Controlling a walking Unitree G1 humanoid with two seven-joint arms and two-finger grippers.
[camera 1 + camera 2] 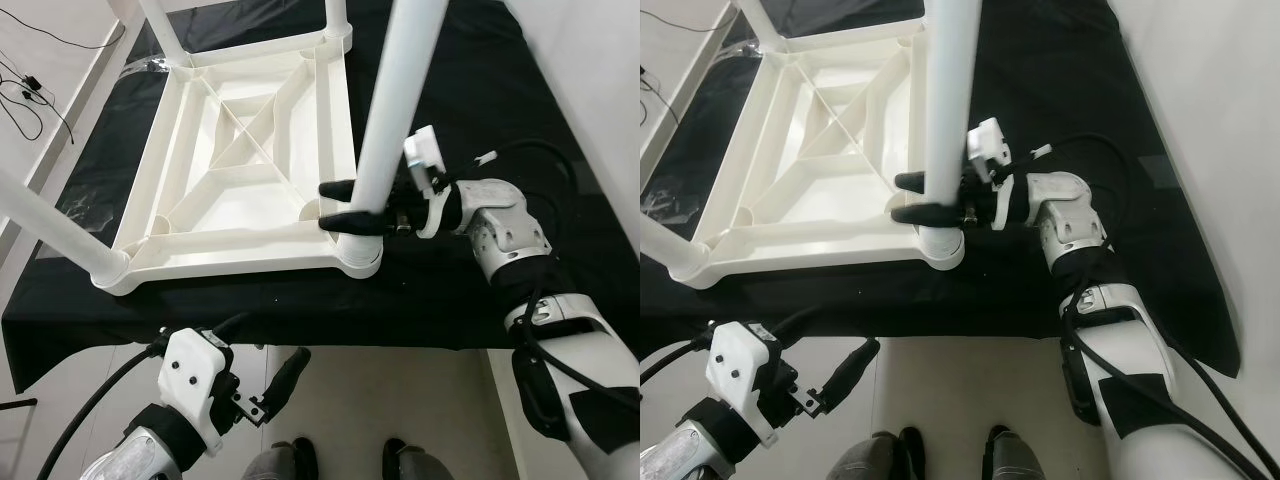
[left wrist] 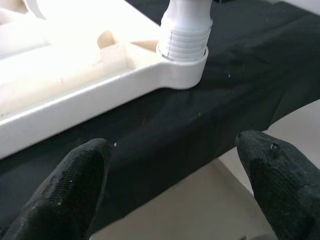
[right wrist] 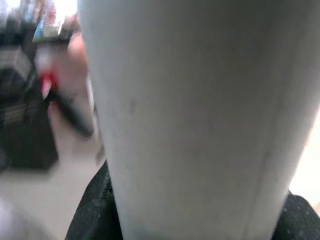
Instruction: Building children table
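A white plastic children's table (image 1: 240,170) lies upside down on a black cloth (image 1: 470,100), its legs pointing up. My right gripper (image 1: 332,205) is shut on the near right leg (image 1: 395,100), just above its corner socket (image 1: 360,258). In the right wrist view that leg (image 3: 200,110) stands pressed against the black fingers (image 3: 95,210). Another leg (image 1: 50,225) stands at the near left corner. My left gripper (image 1: 265,355) hangs open below the cloth's front edge, with nothing between its fingers (image 2: 75,185). It faces a corner socket (image 2: 185,45) with a threaded leg end in it.
The cloth's front edge (image 1: 300,335) runs across just ahead of my left gripper, with pale floor (image 1: 400,400) below. Dark shoes (image 1: 290,460) show at the bottom. Cables (image 1: 30,85) lie on the floor at the far left. A white wall (image 1: 600,80) borders the right side.
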